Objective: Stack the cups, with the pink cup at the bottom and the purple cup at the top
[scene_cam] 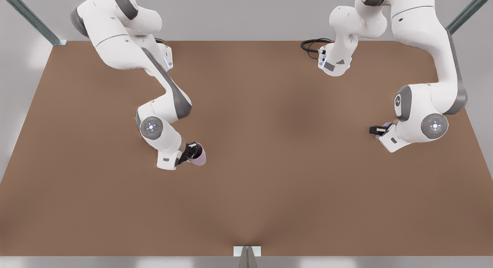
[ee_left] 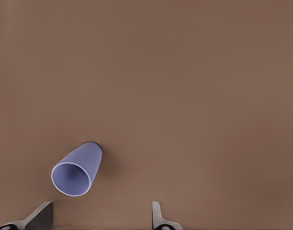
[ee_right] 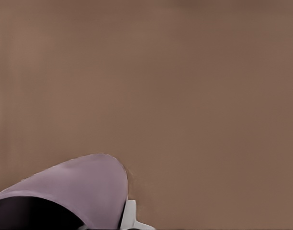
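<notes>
Evidently both cups are standing upright. The pink cup [scene_cam: 199,156] sits left of centre in the front view, on the brown table [scene_cam: 269,152]. The right gripper [scene_cam: 191,151] is down at it, with its dark fingers [scene_cam: 189,149] about the rim end. From the right wrist view the cup wall lies hard against one finger pad [ee_right: 129,215], so the claw looks closed on the cup, though the far finger is hidden.

The purple cup [ee_left: 77,170] is at the right edge of the front view, mostly hidden under the left gripper [scene_cam: 379,130]. In the left wrist view it stands upright, mouth toward the camera. The claw is spread wide, and the cup is just ahead of the two fingertips [ee_left: 41,215], not between them.

Both tumblers look thin-walled, light and smooth, so I judge they would tip or skid at a nudge and could squirt out of a hard pinch on the taper. The sounder hold is probably across the wall near the wide rim, one finger inside and one outside, closing gently. The pink cup already stands upright, mouth up, so the purple one can nest in it.
</notes>
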{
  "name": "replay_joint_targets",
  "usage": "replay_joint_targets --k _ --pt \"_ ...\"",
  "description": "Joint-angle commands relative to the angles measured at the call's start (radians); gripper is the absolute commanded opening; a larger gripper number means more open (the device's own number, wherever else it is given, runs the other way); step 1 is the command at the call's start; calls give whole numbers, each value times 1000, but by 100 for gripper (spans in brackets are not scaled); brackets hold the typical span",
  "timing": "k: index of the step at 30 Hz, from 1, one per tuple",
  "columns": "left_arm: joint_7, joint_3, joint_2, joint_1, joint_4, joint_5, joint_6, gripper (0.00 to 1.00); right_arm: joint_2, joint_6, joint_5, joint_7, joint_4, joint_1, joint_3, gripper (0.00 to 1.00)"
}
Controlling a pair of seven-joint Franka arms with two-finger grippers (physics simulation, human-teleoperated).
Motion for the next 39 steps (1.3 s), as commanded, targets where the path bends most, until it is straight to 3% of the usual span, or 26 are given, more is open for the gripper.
replay_joint_targets --k 1,3,4,5,9,15,16,18,19,22,26,33,35,39 --pt "-2 11 -1 28 -23 19 116 100 125 -277 -24 1006 227 102 -1 21" --pt "-1 11 -10 76 -60 19 175 100 289 -319 -29 1115 491 236 -24 21" --pt "-1 11 -12 88 -69 19 182 100 378 -337 -41 1166 630 386 -143 21" --pt "-1 15 -12 90 -89 13 198 100 430 -325 -33 1169 701 415 -156 21" --pt "14 101 -16 90 -159 15 250 100 506 -227 -32 1169 726 441 -145 21" --pt "63 107 -24 133 -271 13 342 100 561 -79 -32 1169 721 480 -132 25" --pt "74 109 -26 133 -278 13 360 100 576 -76 -32 1167 721 483 -133 33" --pt "86 127 -24 139 -316 13 423 100 593 -58 -36 1166 716 486 -133 77" --pt "90 127 -24 141 -331 13 440 100 598 -44 -38 1167 712 520 -148 88" --pt "105 138 -21 144 -394 13 521 100 601 -36 -39 1169 709 520 -148 96" --pt "128 144 -12 168 -428 13 578 100 585 -53 -42 1169 709 520 -148 100" --pt "146 144 22 199 -460 13 661 100 486 -153 -44 1149 686 497 -148 100" --pt "146 144 25 202 -472 13 664 100 322 -279 -47 1002 588 349 -148 100" --pt "146 138 60 202 -486 -28 664 100 -229 -283 -85 603 36 -13 -144 100"
